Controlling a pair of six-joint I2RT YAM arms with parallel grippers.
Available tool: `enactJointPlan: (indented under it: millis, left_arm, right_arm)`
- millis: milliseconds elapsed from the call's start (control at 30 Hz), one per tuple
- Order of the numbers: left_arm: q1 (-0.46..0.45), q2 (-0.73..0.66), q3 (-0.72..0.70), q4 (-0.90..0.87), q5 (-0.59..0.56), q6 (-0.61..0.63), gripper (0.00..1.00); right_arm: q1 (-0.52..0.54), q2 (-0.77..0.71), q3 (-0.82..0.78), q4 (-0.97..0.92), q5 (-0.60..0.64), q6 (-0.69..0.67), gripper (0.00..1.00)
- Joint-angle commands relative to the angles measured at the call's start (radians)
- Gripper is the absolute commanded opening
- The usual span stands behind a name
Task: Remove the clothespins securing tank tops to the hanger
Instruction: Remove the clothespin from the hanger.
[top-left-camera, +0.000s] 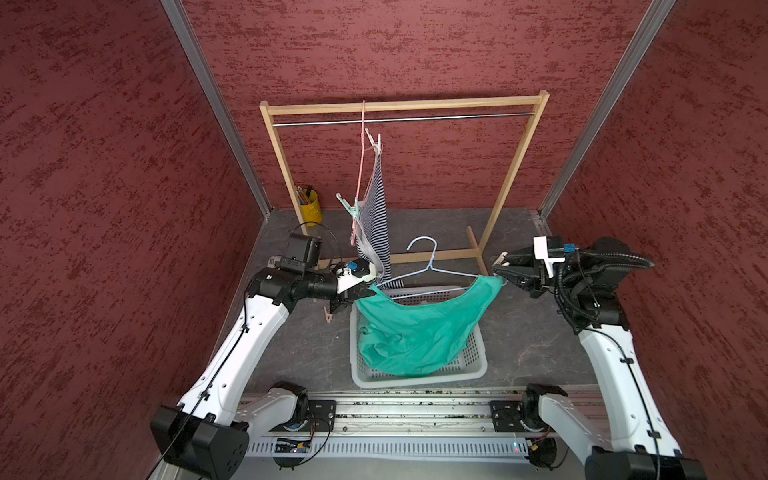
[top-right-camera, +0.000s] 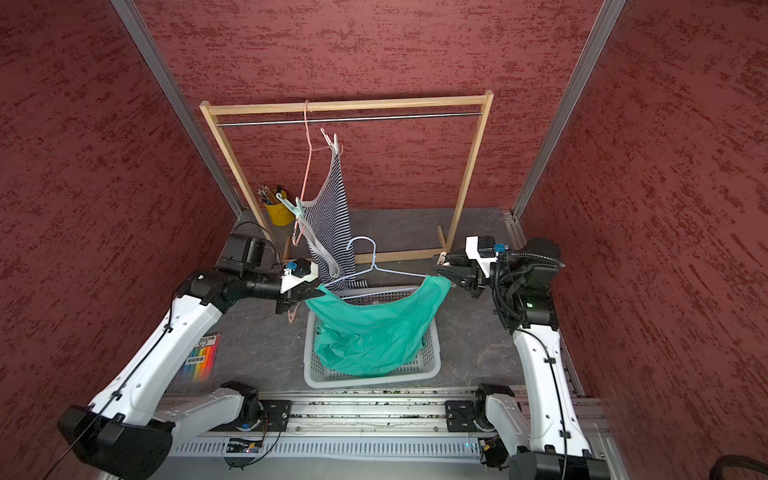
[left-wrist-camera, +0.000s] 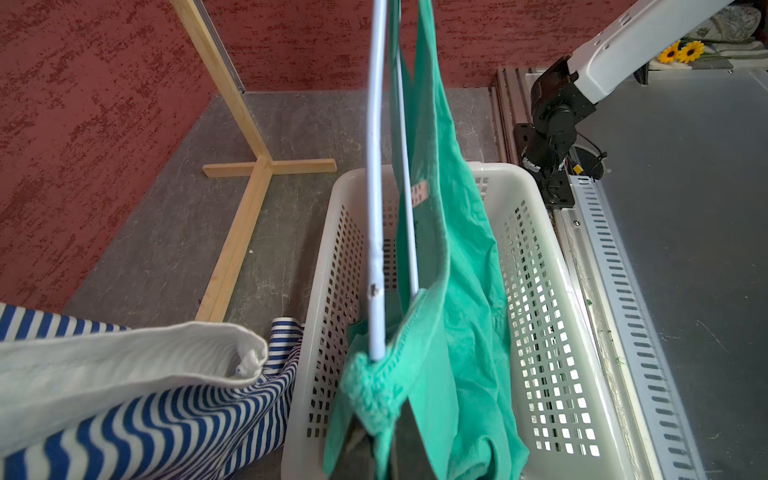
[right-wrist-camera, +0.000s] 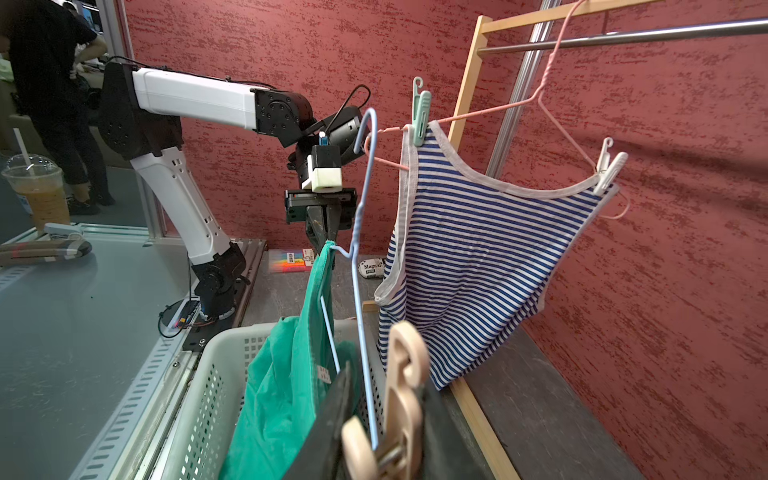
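Left gripper (top-right-camera: 318, 292) pinched on teal top (top-right-camera: 370, 332) at one end of blue hanger (top-right-camera: 374, 261); top sags into white basket (top-right-camera: 374, 381). Right gripper (top-right-camera: 437, 266) clamps pink clothespin (top-right-camera: 444, 258) at other end. Striped top (top-right-camera: 332, 216) hangs on rack (top-right-camera: 349, 104).

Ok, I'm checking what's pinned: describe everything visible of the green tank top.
The green tank top is plain, thin, crumpled teal cloth. It hangs on the light blue wire hanger and sags into the white perforated basket. The left pincer is shut on one shoulder; at the other, the right pincer grips a pale pink clothespin.
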Motion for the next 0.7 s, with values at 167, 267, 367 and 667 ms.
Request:
enactJointPlan:
  millis: [167,267,367,667]
  left_arm:
    - [0.039,-0.046,-0.001,0.087,0.015,-0.068,0.0]
    - [0.041,-0.088,-0.032,0.154,-0.006,-0.107,0.0]
    - [0.035,-0.14,-0.071,0.232,-0.056,-0.16,0.0]
    - [-0.082,-0.213,-0.102,0.233,-0.276,-0.177,0.0]
  right_arm:
    - [-0.012,0.026,0.019,-0.021,0.004,0.006,0.0]
    - [-0.013,0.079,0.019,-0.006,0.126,0.041,0.0]
    - [-0.013,0.111,0.013,0.059,0.247,0.138,0.0]
    - [-0.014,-0.064,-0.054,0.075,0.675,0.234,0.0]
